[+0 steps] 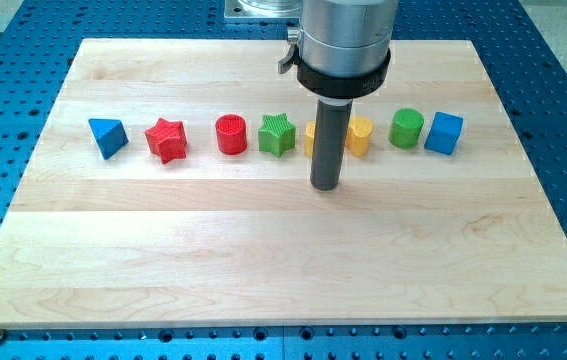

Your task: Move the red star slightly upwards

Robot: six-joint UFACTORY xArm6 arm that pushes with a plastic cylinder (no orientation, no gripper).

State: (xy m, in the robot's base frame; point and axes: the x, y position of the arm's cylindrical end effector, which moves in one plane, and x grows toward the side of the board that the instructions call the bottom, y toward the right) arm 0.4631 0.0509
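Note:
The red star (167, 139) lies on the wooden board (263, 250) at the view's left, second in a row of blocks. My tip (325, 187) rests on the board just below the row, well to the right of the red star, below a yellow block (310, 138) that the rod partly hides. The rod stands between the green star (277, 134) and a second yellow block (360, 136).
The row runs from left to right: a blue triangle (109, 136), the red star, a red cylinder (231, 134), the green star, two yellow blocks, a green cylinder (406, 128) and a blue cube (444, 132). A blue perforated table (563, 120) surrounds the board.

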